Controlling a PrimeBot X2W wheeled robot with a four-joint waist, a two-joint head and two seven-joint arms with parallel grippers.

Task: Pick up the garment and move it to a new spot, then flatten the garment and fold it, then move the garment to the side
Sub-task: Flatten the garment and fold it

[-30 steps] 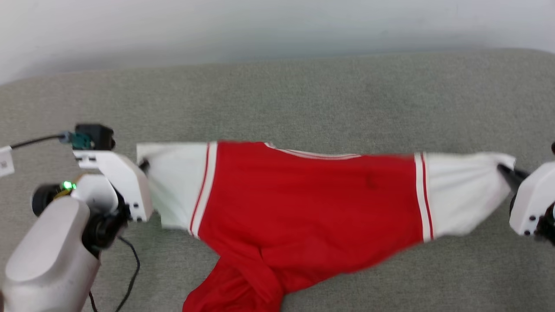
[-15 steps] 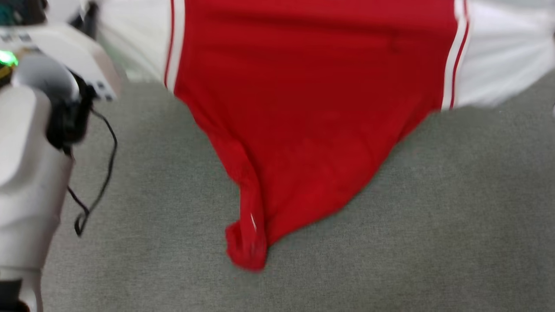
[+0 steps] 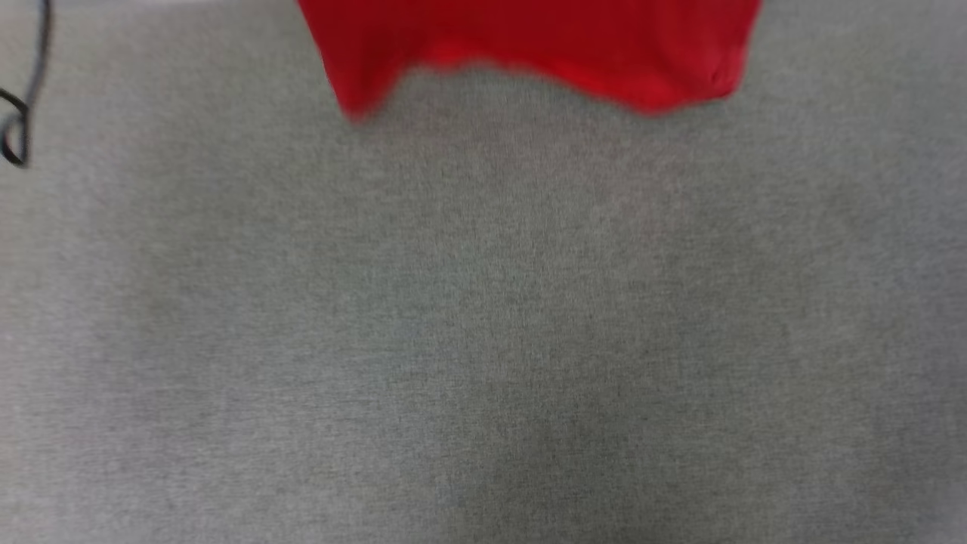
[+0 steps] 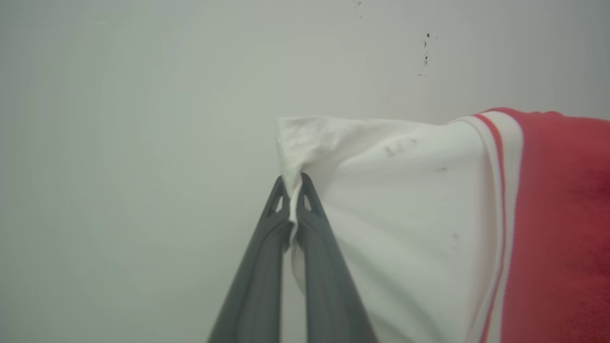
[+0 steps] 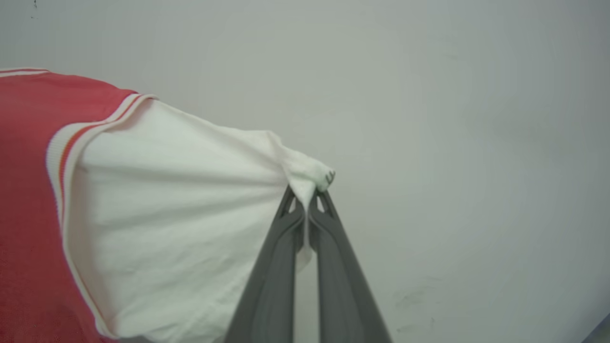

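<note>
Head view first: the garment is caught at the very top edge. Just its red lower hem is seen, blurred, over the grey padded surface. Whether the hem touches that surface cannot be told. A dark cable is looped at the left edge. The danger here is judged to be the loose hem: if it is dragged across the padding while the shirt is set down, it may be rolled under and creases laid in before any flattening is begun.

Over to the left wrist view: the left sleeve end is held up against a pale wall, with the red body hanging off to the side. Only a small corner of white cloth is pinched, so a slip is the worry. One sharp tug, or the weight of the hanging fabric, and that side could be dropped. The left gripper is clamped tight on that corner, its fingers pressed together with a thin fold between the tips.

Right wrist view now: the right sleeve end is drawn taut into radiating folds, and too hard a stretch between the arms could pull it free. The right gripper is closed hard on a bunched tip of white cloth.
</note>
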